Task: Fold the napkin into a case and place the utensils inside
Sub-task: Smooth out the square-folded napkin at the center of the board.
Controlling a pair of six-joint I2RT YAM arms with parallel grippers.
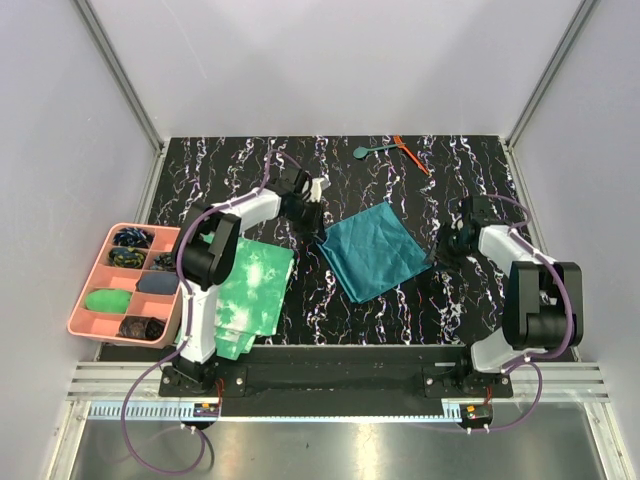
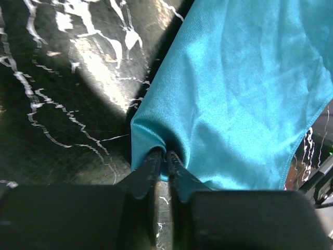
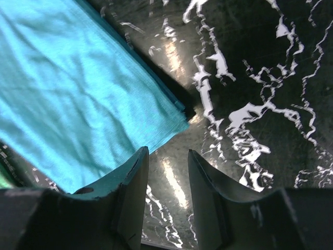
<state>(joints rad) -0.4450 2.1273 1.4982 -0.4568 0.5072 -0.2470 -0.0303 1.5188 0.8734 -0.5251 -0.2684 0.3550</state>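
The black, white-veined table (image 1: 400, 315) carries everything, and the dark teal napkin (image 1: 375, 250) lies flat near its middle, turned so its corners point like a diamond. In the right wrist view its edge shows a second, darker layer beneath, so it is lying doubled over.

Left of the napkin, well clear of it, the green-and-white tie-dye cloths (image 1: 250, 295) lie in a stack. Farther left of the napkin, beyond those cloths, the pink tray (image 1: 88, 300) sits at the table's edge with small dark, blue and green items in its compartments.

The left gripper (image 1: 318, 230) is at the napkin's left corner. Seen from its own wrist, the left gripper (image 2: 165, 155) has its jaws pressed together on a small bunched fold of the napkin (image 2: 244, 94), which puckers where it is pinched.

The right gripper (image 1: 446, 250) sits low at the napkin's right corner. Its jaws are spread with nothing between them (image 3: 165, 166); the napkin's (image 3: 78, 99) corner lies just ahead of the gap, and the left finger overlaps the cloth's edge.

Beyond the napkin, near the table's far edge, lie the teal spoon (image 1: 370, 151) and the orange-red stick (image 1: 412, 156), just beside each other.
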